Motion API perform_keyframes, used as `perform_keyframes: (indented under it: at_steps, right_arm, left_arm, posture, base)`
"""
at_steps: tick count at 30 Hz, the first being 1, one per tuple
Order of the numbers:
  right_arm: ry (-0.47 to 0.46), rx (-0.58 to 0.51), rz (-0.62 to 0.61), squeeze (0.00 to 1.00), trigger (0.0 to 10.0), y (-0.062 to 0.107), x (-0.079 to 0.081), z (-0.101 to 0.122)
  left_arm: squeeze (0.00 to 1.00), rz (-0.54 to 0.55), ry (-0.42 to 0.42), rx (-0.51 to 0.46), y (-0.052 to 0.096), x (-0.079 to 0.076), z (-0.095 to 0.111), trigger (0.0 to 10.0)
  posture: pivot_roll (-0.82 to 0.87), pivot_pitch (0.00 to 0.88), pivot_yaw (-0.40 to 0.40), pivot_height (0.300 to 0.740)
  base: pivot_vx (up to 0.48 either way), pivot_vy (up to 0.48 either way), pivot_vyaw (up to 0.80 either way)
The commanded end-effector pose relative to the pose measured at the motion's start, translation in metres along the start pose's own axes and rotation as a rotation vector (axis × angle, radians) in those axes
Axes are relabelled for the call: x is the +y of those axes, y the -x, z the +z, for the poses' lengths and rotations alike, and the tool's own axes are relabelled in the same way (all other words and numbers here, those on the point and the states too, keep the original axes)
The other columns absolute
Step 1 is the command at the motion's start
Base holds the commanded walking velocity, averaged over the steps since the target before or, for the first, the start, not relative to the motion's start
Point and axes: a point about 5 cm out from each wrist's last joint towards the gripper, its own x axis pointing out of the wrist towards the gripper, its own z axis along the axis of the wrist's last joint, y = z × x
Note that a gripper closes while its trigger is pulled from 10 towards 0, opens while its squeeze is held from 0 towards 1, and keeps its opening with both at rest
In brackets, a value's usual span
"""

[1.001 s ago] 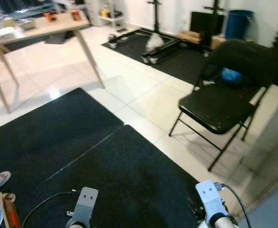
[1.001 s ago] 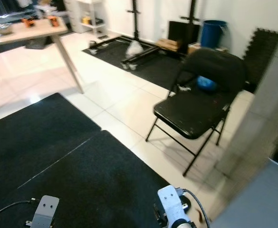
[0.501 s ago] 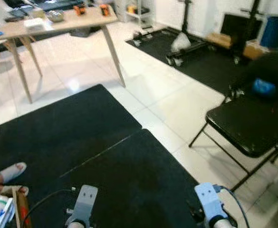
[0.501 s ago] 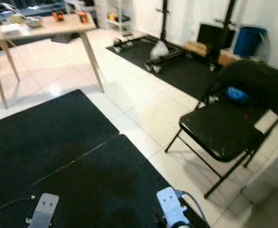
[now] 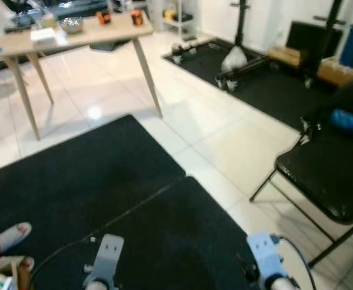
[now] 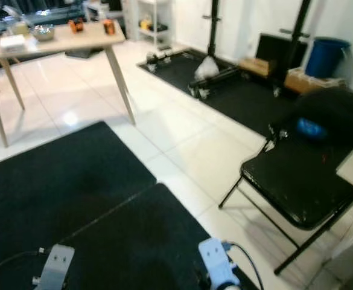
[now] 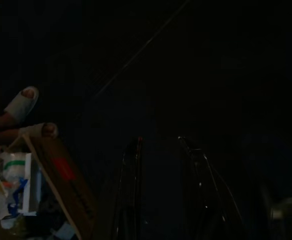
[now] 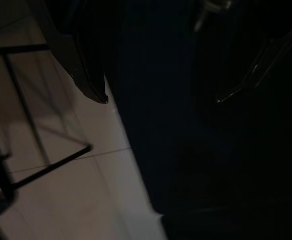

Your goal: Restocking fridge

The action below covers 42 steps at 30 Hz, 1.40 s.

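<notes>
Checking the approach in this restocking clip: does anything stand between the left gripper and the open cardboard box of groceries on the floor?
Nothing visible does: only bare black floor mat lies between the left gripper and the brown cardboard box of groceries. A person's slippered feet stand close beside the box.

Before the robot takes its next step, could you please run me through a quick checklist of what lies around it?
1. Floor ahead: black mat lies flat, ok.
2. Folding chair to the right, close to the path: not ok, keep clear.
3. Person's sandalled feet at the left edge: not ok, mind them.
4. Box of groceries beside the left gripper: present, ok.
5. Either gripper holding anything: no, both are empty.
6. Fridge location: cannot tell.
</notes>
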Motion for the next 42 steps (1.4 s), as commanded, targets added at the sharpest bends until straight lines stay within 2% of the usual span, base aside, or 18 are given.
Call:
perform_keyframes:
  at_steps: [1,26,41,42]
  right_arm:
    - [-0.018,0.02,0.021,0.0,10.0,0.0021,0.0094,-0.0051]
    - [-0.053,0.016,0.017,0.0,10.0,0.003,0.0087,-0.0059]
    - [-0.041,0.013,0.021,0.0,10.0,0.0025,0.0097,-0.0048]
    - [-0.042,0.014,0.02,0.0,10.0,0.0025,0.0097,-0.0051]
  left_arm:
    - [0.0,0.005,-0.002,0.031,0.0024,0.0015,-0.0082,10.0]
    - [0.0,0.008,0.003,0.031,0.0031,0.0007,-0.0091,10.0]
    - [0.0,0.009,0.001,0.029,0.0031,0.0013,-0.0088,10.0]
    - [0.03,0.008,-0.001,0.024,0.003,0.0014,-0.0081,10.0]
  posture:
    - [-0.09,0.087,0.039,0.74]
    - [-0.09,0.089,0.036,0.74]
    - [-0.09,0.088,0.038,0.74]
    - [-0.08,0.088,0.039,0.74]
  base:
    - [0.454,0.0,0.0]
    - [0.456,0.0,-0.04]
    - [0.45,0.0,-0.09]
    - [0.48,0.0,0.0]
